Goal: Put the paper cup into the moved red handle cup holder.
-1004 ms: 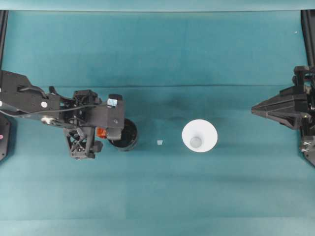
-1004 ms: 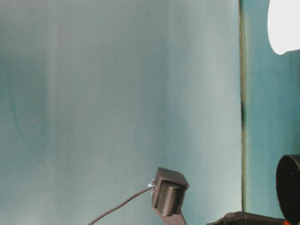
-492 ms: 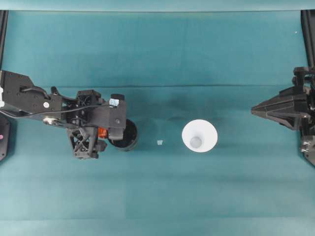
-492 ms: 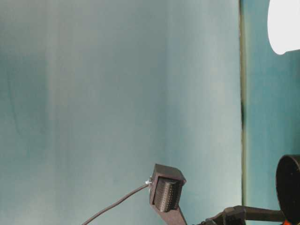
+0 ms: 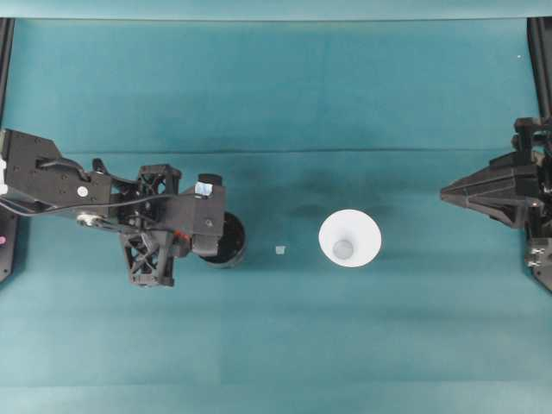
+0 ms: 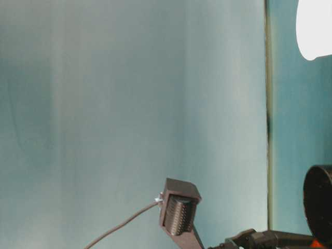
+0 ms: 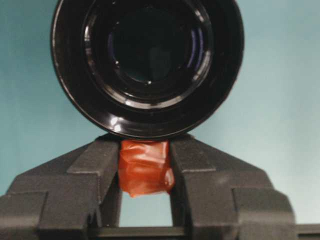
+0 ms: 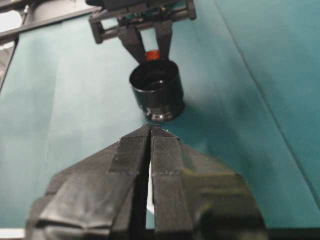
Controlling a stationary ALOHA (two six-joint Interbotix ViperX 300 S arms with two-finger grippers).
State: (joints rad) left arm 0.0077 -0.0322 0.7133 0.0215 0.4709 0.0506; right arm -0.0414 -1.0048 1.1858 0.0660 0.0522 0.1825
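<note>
We are pinching the red-orange tab handle [image 7: 145,167] of the red handle cup holder [image 5: 226,241] with our left gripper [image 7: 145,170], left of the table's middle. Our right gripper [image 8: 151,131] is resting at the right edge, fingers pressed together. The paper cup [image 5: 349,239] is standing upright between them

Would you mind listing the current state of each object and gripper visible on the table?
paper cup: upright, mouth up, empty, standing free.
red handle cup holder: upright, empty, gripped by its handle.
red handle: pinched between the left gripper's fingers.
left gripper: shut on the handle.
right gripper: shut, holding nothing, off at the table's side.
</note>
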